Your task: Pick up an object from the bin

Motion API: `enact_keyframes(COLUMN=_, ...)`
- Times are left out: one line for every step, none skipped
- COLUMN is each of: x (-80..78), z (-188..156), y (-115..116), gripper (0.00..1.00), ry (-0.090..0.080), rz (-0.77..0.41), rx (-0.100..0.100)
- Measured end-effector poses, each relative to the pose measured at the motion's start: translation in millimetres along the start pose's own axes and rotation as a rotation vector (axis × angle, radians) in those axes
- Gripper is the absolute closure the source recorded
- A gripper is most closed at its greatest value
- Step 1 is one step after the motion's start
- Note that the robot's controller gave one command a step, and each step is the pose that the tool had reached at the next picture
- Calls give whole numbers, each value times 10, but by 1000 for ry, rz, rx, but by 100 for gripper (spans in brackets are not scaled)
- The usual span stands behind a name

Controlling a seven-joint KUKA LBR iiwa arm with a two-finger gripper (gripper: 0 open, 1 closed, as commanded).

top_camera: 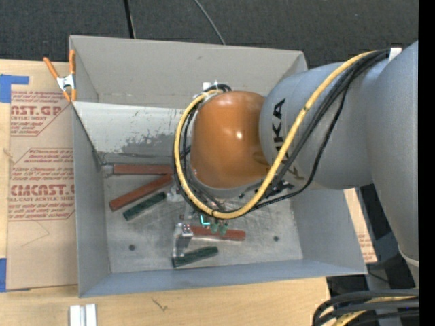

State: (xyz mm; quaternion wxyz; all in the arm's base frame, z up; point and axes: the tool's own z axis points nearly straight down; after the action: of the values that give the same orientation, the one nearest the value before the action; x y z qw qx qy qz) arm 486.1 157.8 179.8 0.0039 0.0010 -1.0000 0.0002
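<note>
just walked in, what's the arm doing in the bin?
The KUKA arm reaches into the grey bin from the right. Its hand is low near the bin's front, beside a short red-brown stick, with a dark green stick just in front. I can't tell whether it grips either. Two longer red-brown sticks and another green stick lie further left, away from the hand.

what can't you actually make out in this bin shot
Camera view:
- Bin floor's middle: hidden under the arm's orange cover.
- Right end of the back reddish bar: behind the yellow cables.
- Whether the gripper touches the small red bar or the dark green bar below it: too small.
</note>
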Motion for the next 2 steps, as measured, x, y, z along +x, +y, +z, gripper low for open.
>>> enact_keyframes(x=-20, z=-37, y=-6, gripper=0, ry=-7, rz=1, rx=-1)
enact_keyframes(x=-89, z=976, y=-927, gripper=100, ry=-7, rz=-40, rx=-1)
